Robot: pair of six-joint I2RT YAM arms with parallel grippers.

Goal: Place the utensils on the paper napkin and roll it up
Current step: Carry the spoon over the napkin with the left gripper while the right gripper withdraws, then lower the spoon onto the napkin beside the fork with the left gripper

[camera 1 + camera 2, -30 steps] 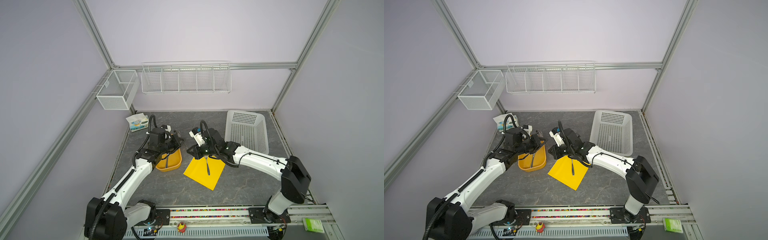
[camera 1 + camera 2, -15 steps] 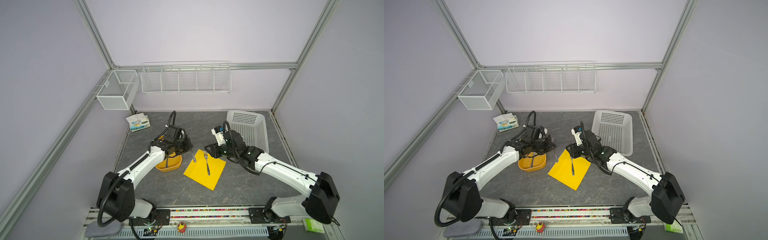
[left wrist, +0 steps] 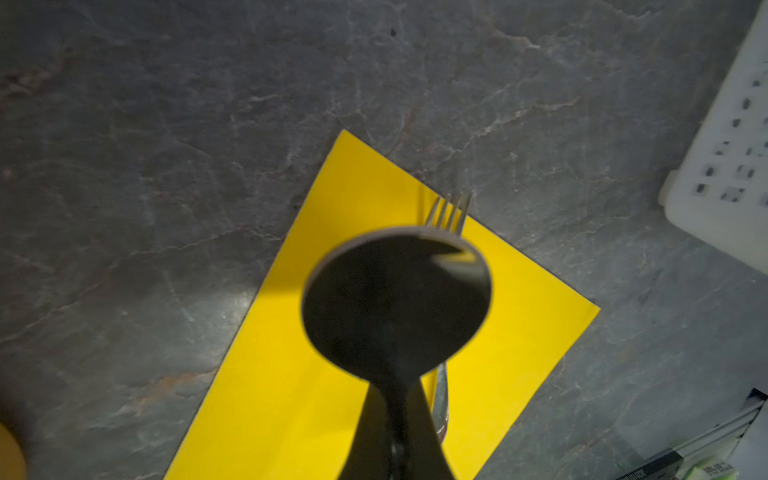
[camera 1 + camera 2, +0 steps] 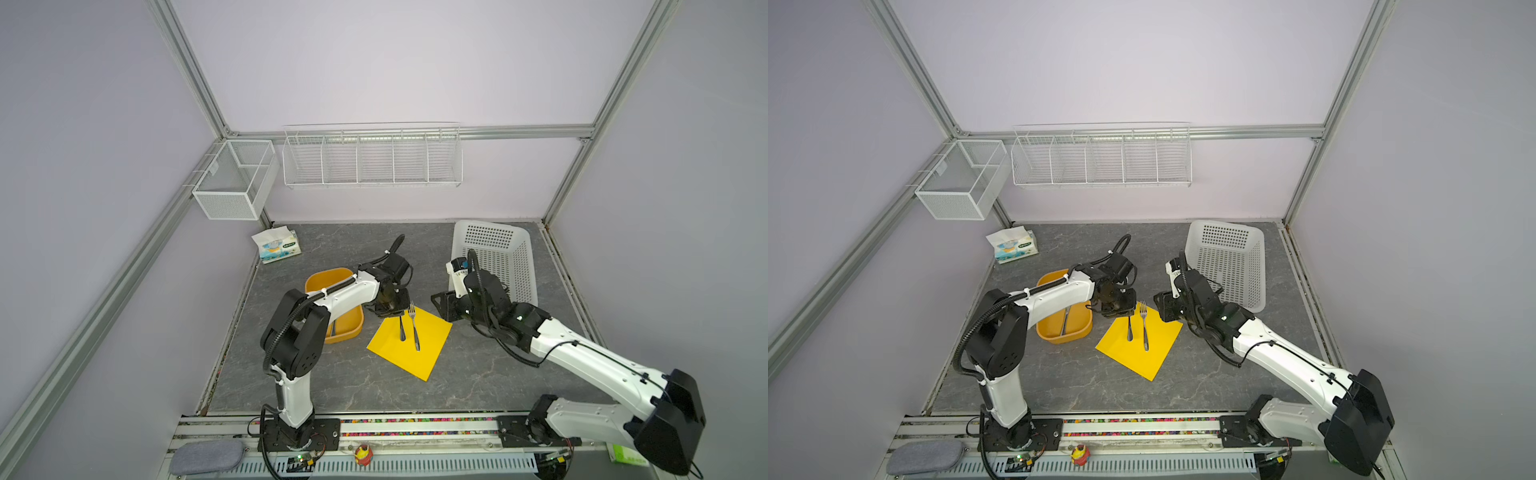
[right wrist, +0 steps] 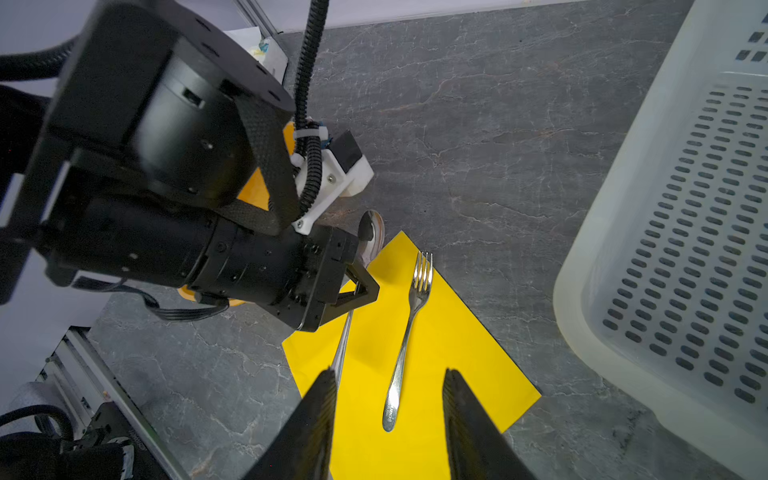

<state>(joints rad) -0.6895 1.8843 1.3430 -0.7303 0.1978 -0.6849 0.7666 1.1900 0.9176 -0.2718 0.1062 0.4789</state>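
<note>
Found the left fingers (image 5: 372,291) clenched tight on a spoon (image 5: 344,340), gripping just below the bowl and holding it steeply tilted, bowl uppermost, handle pointing down over the paper napkin (image 5: 449,340). Unable to confirm contact between handle tip and paper, the tip being hidden behind one of the right fingers (image 5: 320,419) in the right wrist view. Noted those right fingers released, spread well apart and gripping nothing, poised just off the napkin's side facing the far right corner of the counter (image 4: 332,382). Located the napkin flat on the counter, roughly midway between the left and right edges, turned diamond-wise with one corner toward the far edge and one toward the near edge. Recorded a fork (image 4: 414,328) lying flat on the napkin, free of both sets of fingers, tines toward the far edge and just overhanging the paper, handle toward the near edge. Placed the spoon just beside the fork, on the side toward the left edge. Logged an orange tray (image 4: 1088,328) just beside the napkin toward the left edge, holding one more slim metal piece (image 4: 1065,320); a white basket (image 4: 515,266) at the far right corner; a tissue pack (image 4: 276,247) at the far left corner.
</note>
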